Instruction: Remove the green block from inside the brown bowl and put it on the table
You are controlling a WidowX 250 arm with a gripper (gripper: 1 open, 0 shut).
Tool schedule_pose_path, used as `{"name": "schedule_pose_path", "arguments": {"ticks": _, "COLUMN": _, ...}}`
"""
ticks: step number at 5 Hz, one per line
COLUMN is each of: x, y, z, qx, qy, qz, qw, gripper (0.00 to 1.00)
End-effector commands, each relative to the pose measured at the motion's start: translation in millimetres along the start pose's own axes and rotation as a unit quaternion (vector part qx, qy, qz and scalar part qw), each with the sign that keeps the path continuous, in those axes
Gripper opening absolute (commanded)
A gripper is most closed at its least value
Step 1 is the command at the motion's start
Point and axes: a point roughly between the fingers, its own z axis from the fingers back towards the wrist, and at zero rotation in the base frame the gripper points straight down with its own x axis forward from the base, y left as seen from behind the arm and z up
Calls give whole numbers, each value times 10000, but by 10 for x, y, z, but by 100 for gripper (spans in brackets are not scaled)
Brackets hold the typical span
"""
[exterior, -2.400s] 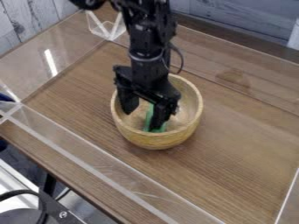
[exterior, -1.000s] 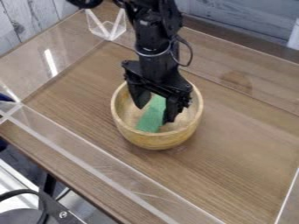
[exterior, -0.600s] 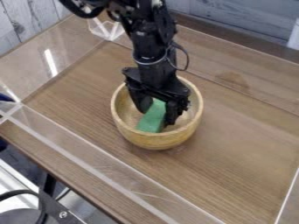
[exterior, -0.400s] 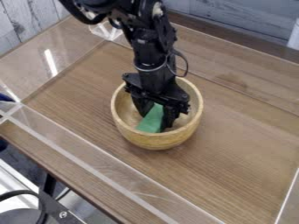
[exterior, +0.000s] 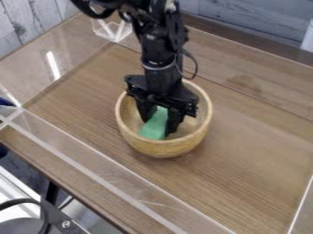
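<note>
Right now I see my gripper [exterior: 160, 111] pointing straight down into the brown bowl [exterior: 130, 128], its black fingers [exterior: 137, 104] reaching below the rim. They stand on either side of the green block [exterior: 156, 125], one toward the left of the picture and one toward the right. Whether they are pressing on the block or only flanking it I cannot tell from this view; some gap between the two sides is visible, but the contact points are hidden by the gripper body.

The green block lies inside the bowl, leaning at a slant, its lower end toward the near-left part of the bowl's floor and its upper end running up between the fingers. Only its lower part shows clearly.

The bowl sits on the table [exterior: 73, 101], roughly at the middle of the wood-grain surface. The black arm [exterior: 156, 41] rises from the gripper toward the top of the picture. Low clear acrylic walls [exterior: 73, 155] edge the tabletop, the nearest one running diagonally across the lower left.
</note>
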Motion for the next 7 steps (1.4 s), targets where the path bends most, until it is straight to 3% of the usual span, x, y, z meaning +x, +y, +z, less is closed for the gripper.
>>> {"name": "schedule_pose_path", "arguments": {"ticks": 1, "x": 128, "y": -44, "z": 320, "qx": 49, "qy": -242, "qz": 116, "qw": 9996, "gripper": 0}}
{"name": "schedule_pose_path", "arguments": {"ticks": 3, "x": 83, "y": -266, "z": 689, "qx": -279, "qy": -412, "qz": 177, "qw": 9986, "gripper": 0}}
{"name": "schedule_pose_path", "arguments": {"ticks": 4, "x": 103, "y": -551, "z": 743, "qx": -636, "qy": -527, "qz": -140, "qw": 9965, "gripper": 0}}
{"name": "schedule_pose_path", "arguments": {"ticks": 5, "x": 129, "y": -919, "z": 666, "qx": -962, "qy": -581, "qz": -634, "qw": 9916, "gripper": 0}}
{"name": "schedule_pose_path", "arguments": {"ticks": 6, "x": 175, "y": -1196, "z": 513, "qx": -1124, "qy": -548, "qz": -945, "qw": 9876, "gripper": 0}}
{"name": "schedule_pose_path", "arguments": {"ticks": 7, "x": 193, "y": -1259, "z": 334, "qx": -1212, "qy": -453, "qz": -1168, "qw": 9847, "gripper": 100}}
